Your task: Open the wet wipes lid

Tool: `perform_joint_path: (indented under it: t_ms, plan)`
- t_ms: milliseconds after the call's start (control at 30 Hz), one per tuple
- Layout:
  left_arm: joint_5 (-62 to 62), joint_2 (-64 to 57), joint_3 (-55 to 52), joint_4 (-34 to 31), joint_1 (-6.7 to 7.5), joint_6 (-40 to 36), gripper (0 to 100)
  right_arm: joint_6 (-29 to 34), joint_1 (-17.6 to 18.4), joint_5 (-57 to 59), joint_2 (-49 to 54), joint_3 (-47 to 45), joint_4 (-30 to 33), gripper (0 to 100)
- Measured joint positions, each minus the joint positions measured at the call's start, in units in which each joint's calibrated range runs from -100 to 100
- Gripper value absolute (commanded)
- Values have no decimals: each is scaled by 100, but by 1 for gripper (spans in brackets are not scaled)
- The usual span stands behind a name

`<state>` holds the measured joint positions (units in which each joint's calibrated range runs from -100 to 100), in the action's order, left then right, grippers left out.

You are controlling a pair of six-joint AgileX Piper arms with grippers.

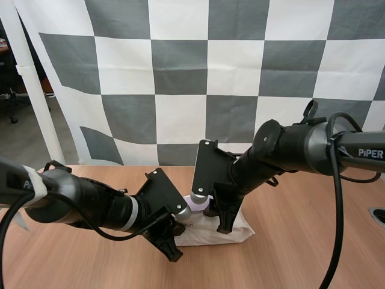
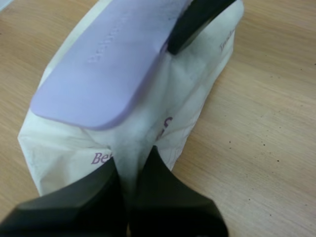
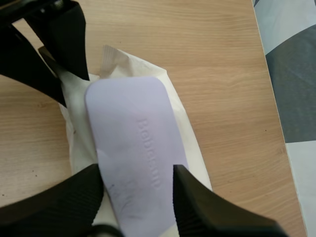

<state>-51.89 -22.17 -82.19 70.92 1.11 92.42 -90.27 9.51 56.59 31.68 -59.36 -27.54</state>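
High view: from behind both arms, facing forward and down over the light wooden table (image 1: 301, 253). Both wrist views look down from very near, seemingly from opposite ends, at the soft white, lilac-lidded wet wipes pack (image 1: 209, 232) all three share.

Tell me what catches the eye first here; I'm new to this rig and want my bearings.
A white pack with a lilac lid lies on the wooden table. The left gripper pinches the pack's end. The right gripper is closing to clasp the lid by its long sides.
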Motion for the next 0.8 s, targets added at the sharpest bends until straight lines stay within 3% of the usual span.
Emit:
perform_joint_path:
  t_ms: [100,133,800]
  plan:
    - [0,0,0,-13,0,0,0,0,0,146,0,0,12,5]
    - [0,0,0,-13,0,0,0,0,0,164,0,0,23,0]
    - [21,0,10,-52,0,0,0,13,0,396,289,206,11,0]
